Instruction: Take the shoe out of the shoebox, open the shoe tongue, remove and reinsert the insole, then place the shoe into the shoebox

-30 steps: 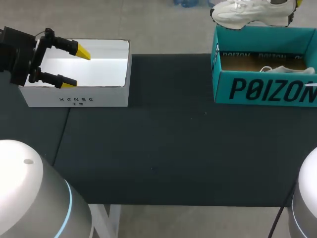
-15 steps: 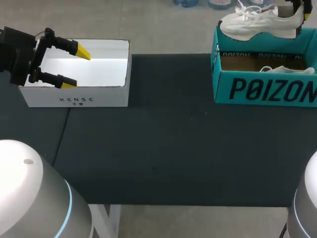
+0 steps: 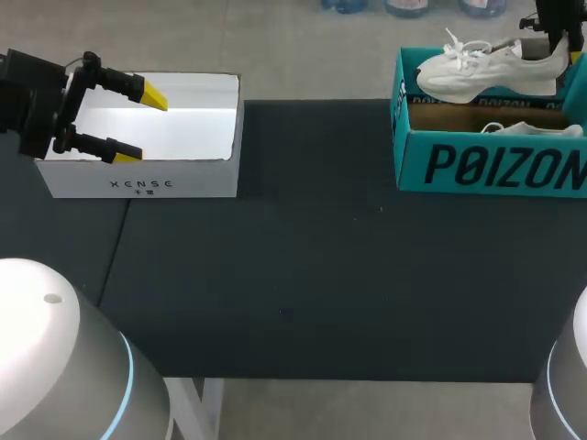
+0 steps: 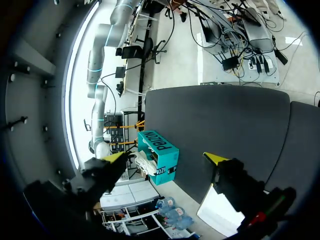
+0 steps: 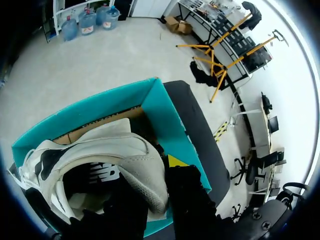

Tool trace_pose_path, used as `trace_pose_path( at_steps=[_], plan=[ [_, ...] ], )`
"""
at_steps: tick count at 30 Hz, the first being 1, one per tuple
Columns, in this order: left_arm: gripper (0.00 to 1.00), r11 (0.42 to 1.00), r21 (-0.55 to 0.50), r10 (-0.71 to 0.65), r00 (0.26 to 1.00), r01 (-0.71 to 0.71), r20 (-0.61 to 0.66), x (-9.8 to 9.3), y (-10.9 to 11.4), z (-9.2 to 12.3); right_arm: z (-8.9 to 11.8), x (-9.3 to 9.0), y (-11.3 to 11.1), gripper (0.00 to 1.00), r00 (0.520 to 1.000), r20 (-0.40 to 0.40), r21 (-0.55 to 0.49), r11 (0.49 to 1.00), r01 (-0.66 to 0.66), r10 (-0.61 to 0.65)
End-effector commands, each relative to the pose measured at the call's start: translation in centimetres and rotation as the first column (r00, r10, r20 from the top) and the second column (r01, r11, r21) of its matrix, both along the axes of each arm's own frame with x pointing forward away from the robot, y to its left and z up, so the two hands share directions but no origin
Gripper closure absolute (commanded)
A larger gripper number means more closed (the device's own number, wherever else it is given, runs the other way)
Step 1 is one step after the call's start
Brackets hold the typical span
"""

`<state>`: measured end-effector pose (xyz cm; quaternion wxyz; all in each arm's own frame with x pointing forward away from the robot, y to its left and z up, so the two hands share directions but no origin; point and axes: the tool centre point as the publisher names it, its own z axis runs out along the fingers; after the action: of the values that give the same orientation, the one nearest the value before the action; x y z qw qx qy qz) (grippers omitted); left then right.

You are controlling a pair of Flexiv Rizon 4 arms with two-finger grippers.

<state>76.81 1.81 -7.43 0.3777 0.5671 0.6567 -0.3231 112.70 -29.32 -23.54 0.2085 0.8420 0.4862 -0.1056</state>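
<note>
Over the shoebox (image 3: pixel 415 147), shoe (image 3: pixel 486 75) lying lengthwise, toe pointing left

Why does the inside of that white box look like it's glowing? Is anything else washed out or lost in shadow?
Head view: the white box is washed out inside, no detail; the dark table shows hardly any shadow. Left wrist view: that box's corner glares white too. Right wrist view: the shoe is lit on its upper, its opening deep in shadow.

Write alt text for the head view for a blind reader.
The right gripper holds a white shoe by its heel over the teal shoebox at the far right of the table; a second shoe lies inside. At left, the left gripper hangs open over a white box.
</note>
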Motion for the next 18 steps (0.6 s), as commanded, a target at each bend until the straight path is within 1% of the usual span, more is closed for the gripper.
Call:
trace_pose_path(
  at_steps=[1, 6, 7, 10, 12, 18],
  plan=[
    [0.0, 1.0, 0.003, -0.002, 1.0, 0.002, 0.0, 0.1, 0.0, 0.0, -1.5, 0.5, -0.4, 1.0, 1.0, -0.013, -0.011, 1.0, 0.008, -0.008],
    [0.0, 1.0, 0.003, -0.002, 1.0, 0.002, 0.0, 0.1, 0.0, 0.0, -2.9, 0.7, -1.1, 1.0, 1.0, -0.017, -0.003, 1.0, 0.01, -0.01],
    [0.0, 1.0, 0.003, -0.002, 1.0, 0.002, 0.0, 0.1, 0.0, 0.0, -3.3, 0.8, -1.3, 1.0, 0.999, -0.031, -0.011, 1.0, 0.015, -0.015],
    [0.0, 1.0, 0.003, -0.002, 1.0, 0.002, 0.0, 0.1, 0.0, 0.0, -4.4, 1.3, -1.4, 1.0, 0.999, -0.032, -0.013, 1.0, 0.018, -0.018],
    [0.0, 1.0, 0.003, -0.002, 1.0, 0.002, 0.0, 0.1, 0.0, 0.0, -5.1, 1.6, -1.5, 1.0, 0.999, -0.05, -0.016, 1.0, 0.019, -0.02],
    [0.0, 1.0, 0.003, -0.002, 1.0, 0.002, 0.0, 0.1, 0.0, 0.0, -7.1, 1.8, -1.5, 1.0, 0.999, -0.041, -0.011, 1.0, -0.001, 0.0]
  ],
)
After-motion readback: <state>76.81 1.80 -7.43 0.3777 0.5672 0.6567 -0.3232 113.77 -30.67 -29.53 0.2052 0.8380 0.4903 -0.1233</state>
